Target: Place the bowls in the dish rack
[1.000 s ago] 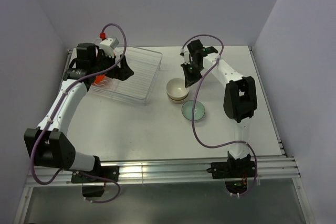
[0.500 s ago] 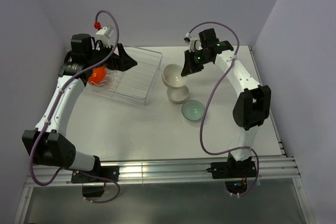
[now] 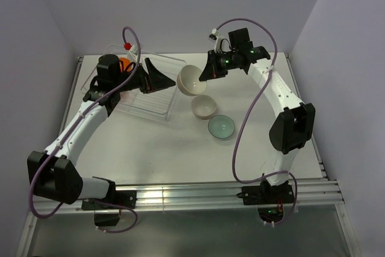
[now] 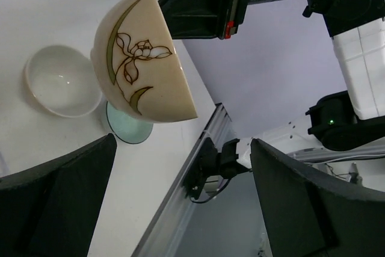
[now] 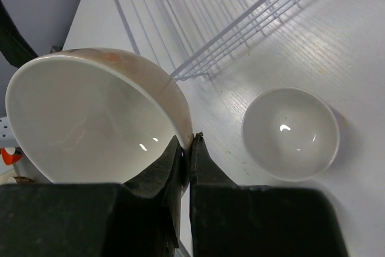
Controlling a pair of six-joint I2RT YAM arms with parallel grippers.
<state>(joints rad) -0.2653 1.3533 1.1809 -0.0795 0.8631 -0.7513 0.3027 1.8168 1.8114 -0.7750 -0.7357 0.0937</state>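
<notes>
My right gripper (image 3: 207, 71) is shut on the rim of a cream bowl (image 3: 190, 80) with a flower drawing and holds it tilted in the air beside the right end of the dish rack (image 3: 174, 79). This bowl takes up the left part of the right wrist view (image 5: 90, 118) and shows in the left wrist view (image 4: 141, 58). A second cream bowl (image 3: 204, 106) and a teal bowl (image 3: 221, 127) sit on the table. The orange bowl (image 3: 125, 64) is in the far left of the rack, half hidden by my left arm. My left gripper (image 3: 157, 77) is open and empty above the rack.
White walls close the table at the back and sides. The white wire rack (image 5: 240, 22) stands on the table. An aluminium rail (image 3: 198, 194) runs along the near edge.
My right gripper has lifted the cream bowl off the other cream bowl and carried it left toward the rack. My left gripper has swung right, open.
</notes>
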